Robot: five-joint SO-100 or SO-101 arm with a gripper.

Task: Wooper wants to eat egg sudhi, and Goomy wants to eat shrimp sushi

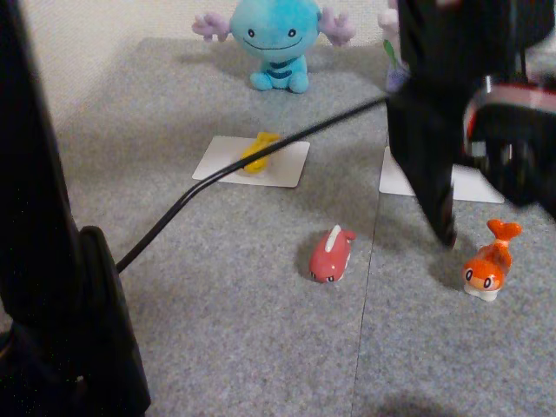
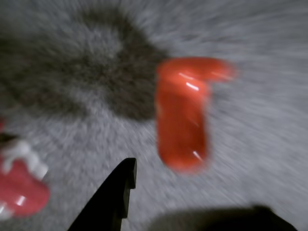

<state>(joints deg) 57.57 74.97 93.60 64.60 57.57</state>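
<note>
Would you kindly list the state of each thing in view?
Yellow fish figurine: lying on the left white card.
Orange figurine: upright on the carpet, untouched.
Pink-red figurine: on the carpet in front of the cards.
Blue plush: sitting upright behind the left card.
Gripper: above the carpet beside the orange figurine, holding nothing.

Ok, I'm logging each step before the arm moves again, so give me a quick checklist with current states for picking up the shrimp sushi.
1. egg sudhi on the white card before Wooper: ok.
2. shrimp sushi upright on the grey mat, not yet on the right-hand white card: ok.
3. hand near the shrimp sushi: ok, its black tip sits just left of it in the other view.
4. Hand open enough: ok.
5. Pink-red figurine apart from the shrimp sushi: ok.
6. Goomy visible behind the right card: cannot tell; the arm blocks that area.
</note>
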